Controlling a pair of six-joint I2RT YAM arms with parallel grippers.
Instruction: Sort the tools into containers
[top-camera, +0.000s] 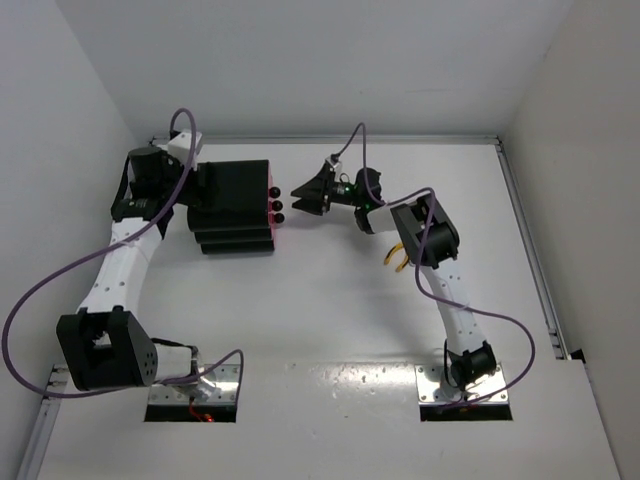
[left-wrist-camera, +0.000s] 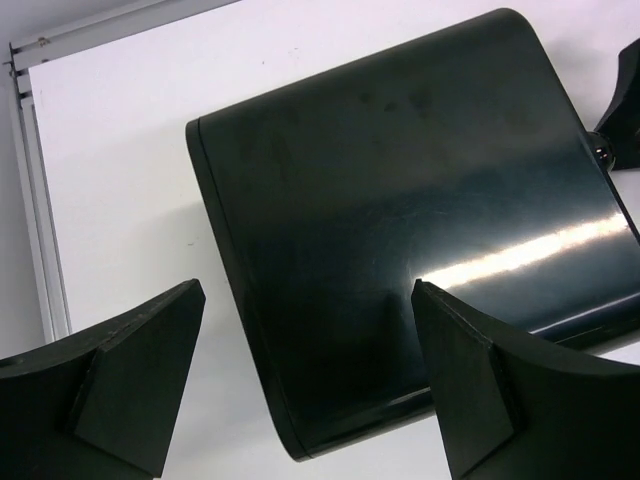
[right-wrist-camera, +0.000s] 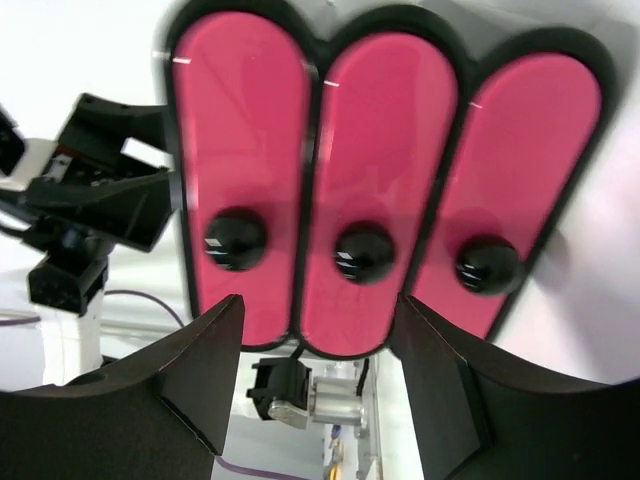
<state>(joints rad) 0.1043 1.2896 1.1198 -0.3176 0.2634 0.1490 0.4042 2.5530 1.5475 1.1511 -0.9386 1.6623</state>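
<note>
Cabinet (top-camera: 235, 205) sits at 10 o'clock from centre of table (top-camera: 330, 320), three pink drawers (right-wrist-camera: 375, 150) flush, fronts facing 3 o'clock. Right gripper (right-wrist-camera: 320, 310) at the cabinet's 3 o'clock, fingers part open, near the fronts, lined up on middle knob (right-wrist-camera: 362, 250). Left gripper (left-wrist-camera: 308, 300) at the cabinet's 9 o'clock, fingers spread over its black back wall; can't tell if touching. Pliers (top-camera: 393, 260) lie at 3 o'clock from centre, partly under right forearm
</note>
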